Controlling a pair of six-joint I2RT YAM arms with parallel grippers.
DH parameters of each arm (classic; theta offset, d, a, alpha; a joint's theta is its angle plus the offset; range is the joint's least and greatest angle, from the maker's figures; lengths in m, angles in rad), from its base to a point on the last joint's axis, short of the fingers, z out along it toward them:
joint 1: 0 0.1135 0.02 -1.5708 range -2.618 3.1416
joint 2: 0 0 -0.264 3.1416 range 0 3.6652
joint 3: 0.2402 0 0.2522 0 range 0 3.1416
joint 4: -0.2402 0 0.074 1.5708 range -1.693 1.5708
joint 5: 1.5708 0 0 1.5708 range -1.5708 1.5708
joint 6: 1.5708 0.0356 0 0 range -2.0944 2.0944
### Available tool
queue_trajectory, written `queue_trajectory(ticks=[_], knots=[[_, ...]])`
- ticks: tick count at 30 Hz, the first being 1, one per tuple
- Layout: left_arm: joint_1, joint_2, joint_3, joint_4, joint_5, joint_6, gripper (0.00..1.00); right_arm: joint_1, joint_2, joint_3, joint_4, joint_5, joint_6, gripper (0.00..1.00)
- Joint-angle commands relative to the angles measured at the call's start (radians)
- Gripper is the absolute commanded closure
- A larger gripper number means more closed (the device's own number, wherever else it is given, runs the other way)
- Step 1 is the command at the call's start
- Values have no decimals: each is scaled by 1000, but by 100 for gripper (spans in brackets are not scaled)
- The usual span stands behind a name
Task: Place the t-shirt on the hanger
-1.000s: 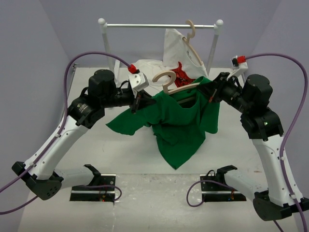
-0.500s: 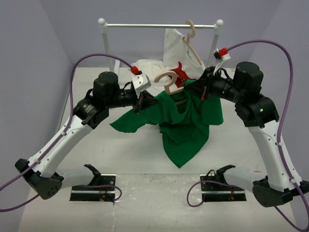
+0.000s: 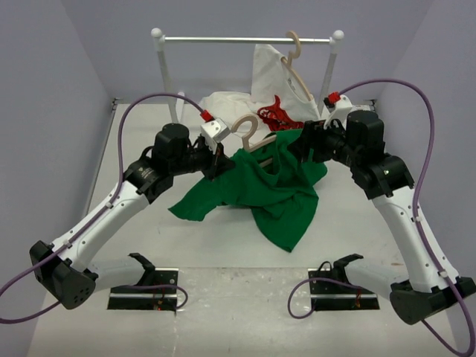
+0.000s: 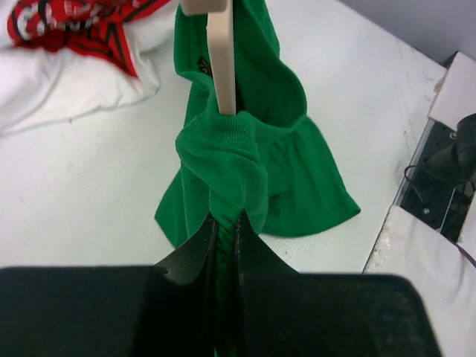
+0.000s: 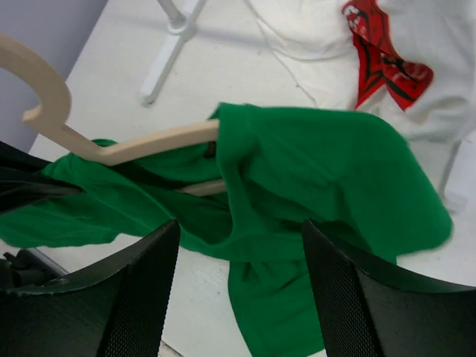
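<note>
Green cloth of the t-shirt (image 3: 271,186) hung bunched over the middle of the table (image 3: 149,238), between the two arms. Its lower part draped down to the surface on the near side.

The hanger (image 3: 256,137) sat partly inside it. In the right wrist view the inner part of one wooden shoulder and the hook stood bare on the left, while both shoulder ends ran under the cloth.

Left gripper (image 4: 225,223): fingers pressed together on a gathered fold of the shirt, just near of where a hanger tip entered the ribbed edge.

Right gripper (image 5: 239,242): fingers wide apart with nothing between them, hovering at the right side of the shirt.

We could not tell from any view what bore the hanger's weight. It probably rested in the cloth pinched by the left gripper.

A white t-shirt with a red print (image 3: 245,104) lay in a heap on the far side of the work. Behind it stood a rail (image 3: 245,39) carrying another pale garment.

Step in hand, as we judged it: dressing the hanger, nearly done, with both shoulders inside the shirt.

The next move would call for the right gripper to close on the hanger near the hook, or on the loose collar edge. The cloth could then be drawn straight over both shoulders. Tension from the left pinch should be eased gently, or the hanger may slide out.
</note>
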Motion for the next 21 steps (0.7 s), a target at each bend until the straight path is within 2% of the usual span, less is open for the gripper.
queue_trajectory(ticks=[1,5,7,10,13,15,21], knots=[[44,-84,-52,142,-35,-105,100,-82,-95,-109,82,138,35,31],[55,-119,-48,132,-53,-136,100,-145,-168,-318,226,102,-25,33],[58,-138,-44,125,-56,-144,100,-146,-198,-430,307,-18,-98,31],[58,-149,-25,95,-34,-147,100,-144,-223,-512,448,-112,-131,25],[58,-169,-5,62,-25,-146,100,-140,-221,-526,511,-152,-156,22],[58,-190,4,56,-29,-155,100,-130,-199,-506,519,-134,-164,23],[58,-216,65,40,14,-197,100,-34,-98,-478,568,17,-208,31]])
